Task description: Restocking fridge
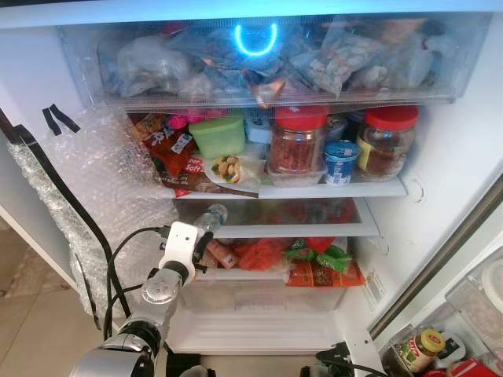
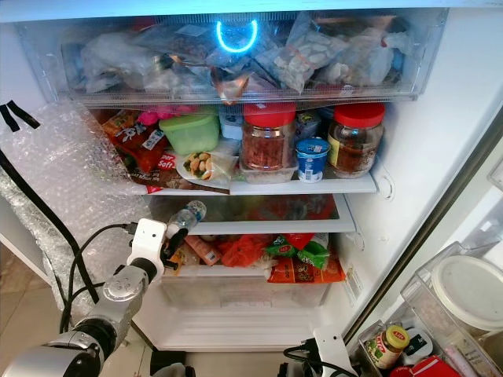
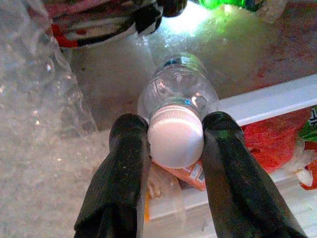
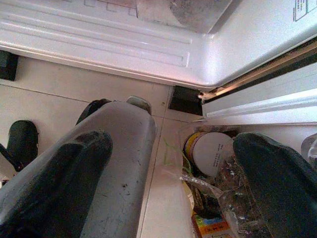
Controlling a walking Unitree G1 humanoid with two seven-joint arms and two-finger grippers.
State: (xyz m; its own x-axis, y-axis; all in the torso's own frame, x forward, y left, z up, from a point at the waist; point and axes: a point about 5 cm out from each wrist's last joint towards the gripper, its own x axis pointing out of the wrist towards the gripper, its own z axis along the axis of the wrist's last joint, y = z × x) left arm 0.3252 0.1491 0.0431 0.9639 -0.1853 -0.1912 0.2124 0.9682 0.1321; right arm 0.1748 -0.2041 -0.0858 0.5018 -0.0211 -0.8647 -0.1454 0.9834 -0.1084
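My left gripper (image 3: 174, 148) was clamped on the white cap of a clear water bottle (image 3: 177, 94), which pointed ahead of my fingers (image 3: 126, 168) onto the fridge's middle glass shelf (image 1: 314, 229), bubble wrap (image 1: 102, 181) just to the side. My right gripper (image 4: 173, 183) hung low by the fridge's base, fingers spread wide apart.

Clear white-capped water bottle (image 3: 177, 101), tilted
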